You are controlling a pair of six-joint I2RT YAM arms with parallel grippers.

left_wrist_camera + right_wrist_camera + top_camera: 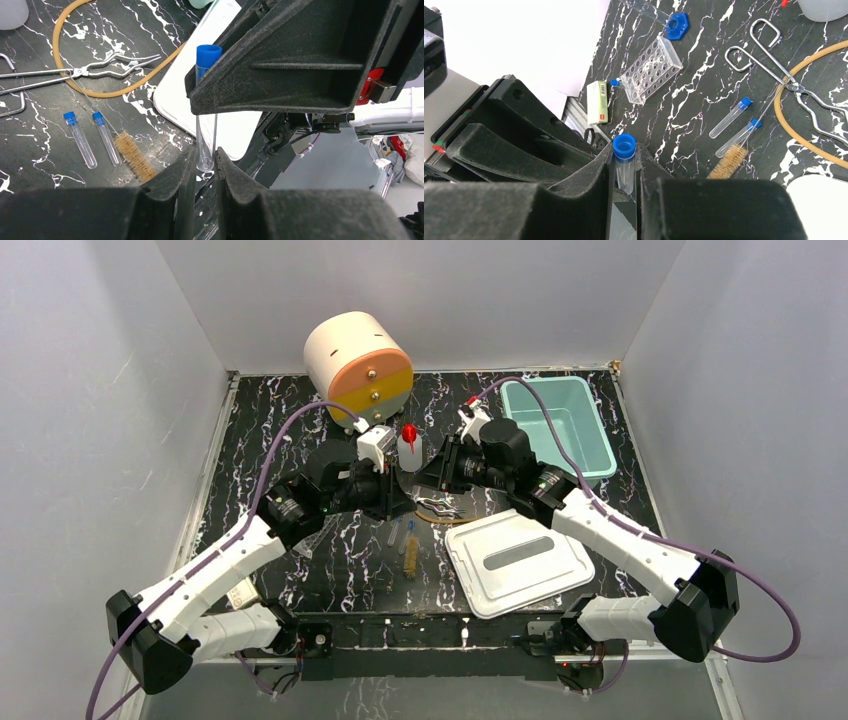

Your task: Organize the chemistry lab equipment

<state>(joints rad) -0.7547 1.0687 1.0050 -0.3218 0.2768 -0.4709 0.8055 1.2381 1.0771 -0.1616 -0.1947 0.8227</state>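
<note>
Jaws first: the left gripper [204, 167] is closed on the rounded bottom end of a clear test tube [206, 140]. The right gripper [625, 167] stands narrow around the same tube just under its blue cap [624, 146]. Its pads most likely bear on the tube now.

Location: the tube is held off the black marbled table [30, 125], between the two grippers at mid-frame in the top view, where they hide it.

Handling, our judgement:
- Very light, stiff and thin-walled, so it probably cracks or pops out under a hard squeeze.
- The wall is smooth and round, so it is slippery and liable to pivot in a two-point pinch.
- The best hold is on the body just below the cap, where the cap's shoulder stops it sliding through.
- Two grips on one stiff tube mean any sideways pull bends it, so one side should let go cleanly.

Axis and pointing:
- In the left wrist view the long axis runs up the frame, with the cap at the top and the rounded end at the bottom between the fingers.
- In the right wrist view the cap is uppermost and the body runs down into the finger gap.
- We cannot settle its true tilt over the table.

Also noted: two loose tubes [730, 118] lie side by side next to the brush [727, 165] at lower right of the right wrist view. The clear tube rack [651, 70] lies tipped at upper centre.
</note>
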